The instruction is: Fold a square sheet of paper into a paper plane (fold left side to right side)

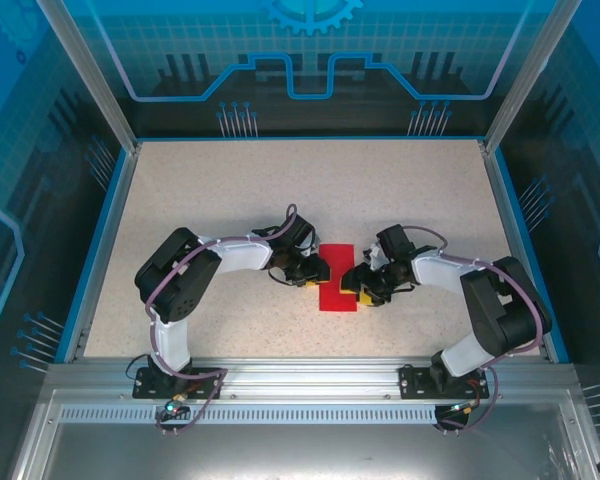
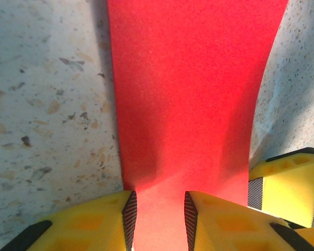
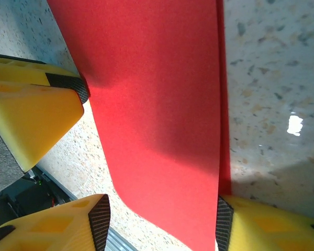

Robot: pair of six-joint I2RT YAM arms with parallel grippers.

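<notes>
Between left hand [image 1: 318, 280], right hand [image 1: 352, 287] — red sheet [image 1: 338, 260]

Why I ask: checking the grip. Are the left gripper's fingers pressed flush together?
No, the left gripper shows a gap between its pads, with the red paper visible in it.

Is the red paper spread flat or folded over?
Folded over: in the right wrist view, the red paper shows a lower layer's edge past its top layer.

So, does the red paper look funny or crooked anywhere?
Yes. The red paper isn't flat: in the right wrist view one edge curls up off the table, and a thin strip of a lower layer peeks out along the other side, so the edges look misaligned.
</notes>
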